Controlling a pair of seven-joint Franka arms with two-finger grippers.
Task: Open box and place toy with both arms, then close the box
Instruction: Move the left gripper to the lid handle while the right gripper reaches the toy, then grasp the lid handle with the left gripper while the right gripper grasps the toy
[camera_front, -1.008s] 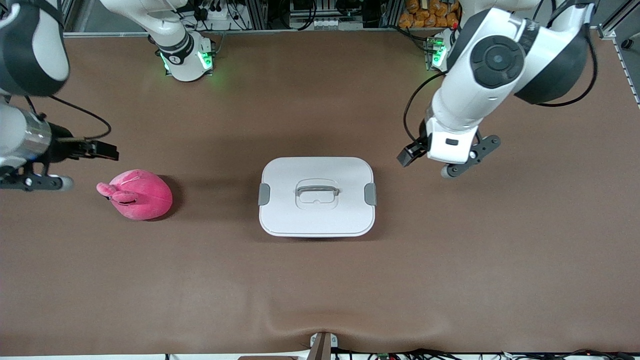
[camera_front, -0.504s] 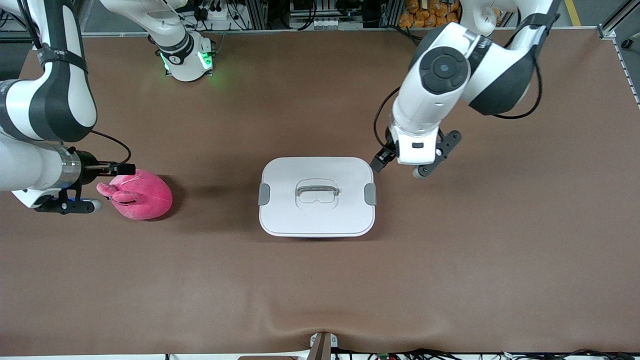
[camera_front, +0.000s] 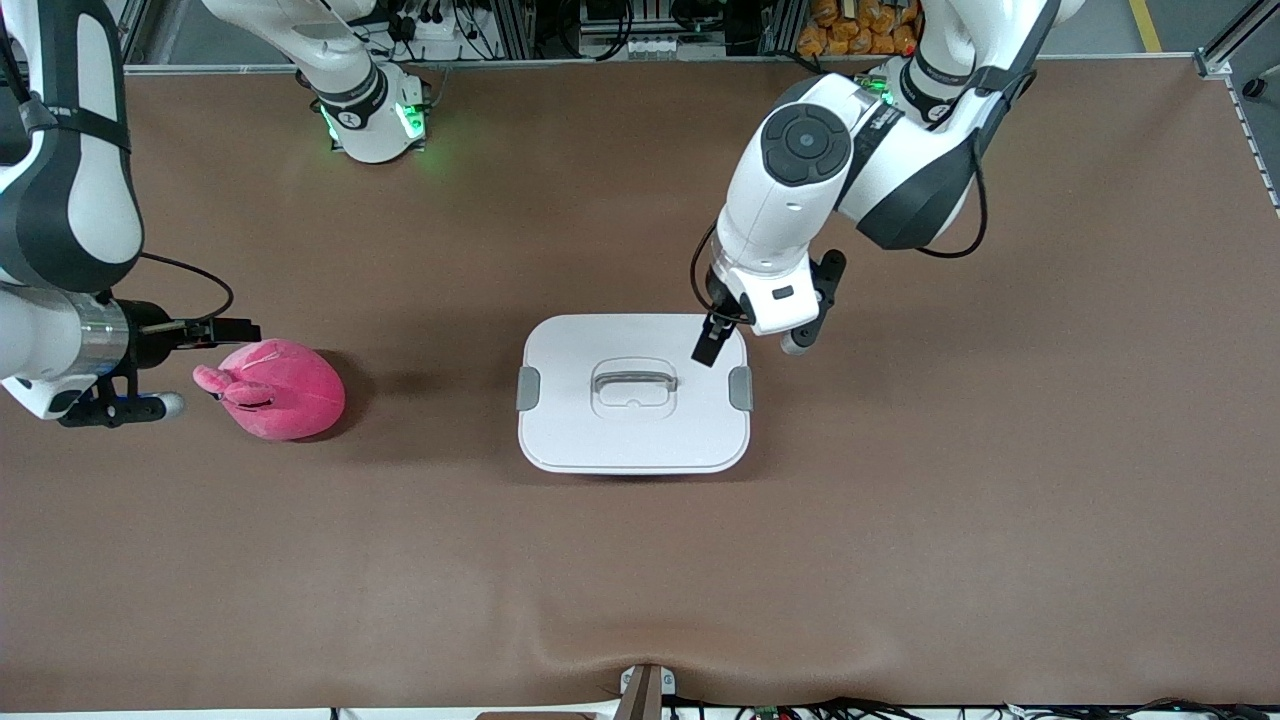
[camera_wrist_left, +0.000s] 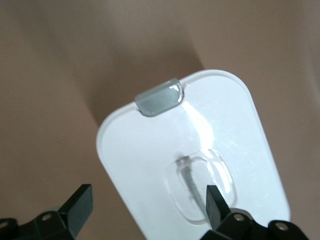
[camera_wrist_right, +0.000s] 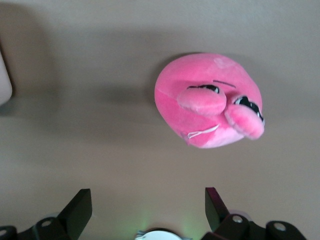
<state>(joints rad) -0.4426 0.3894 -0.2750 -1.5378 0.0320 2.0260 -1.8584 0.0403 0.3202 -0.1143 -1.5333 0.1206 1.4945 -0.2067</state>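
the left pincer (camera_front: 745, 345) hung spread over the box (camera_front: 633, 392); the right pincer (camera_wrist_right: 145, 207), spread, hung beside the toy (camera_front: 275, 388); a missed clip (camera_wrist_left: 160, 97) risked shoving the box.

1. The box (camera_front: 634, 420) is showing a white lid with grey clips.
2. The toy (camera_front: 275, 388) is showing hot pink plush.
3. The table (camera_front: 640, 560) is showing plain brown.
4. The fingers (camera_wrist_left: 80, 205) are showing black.
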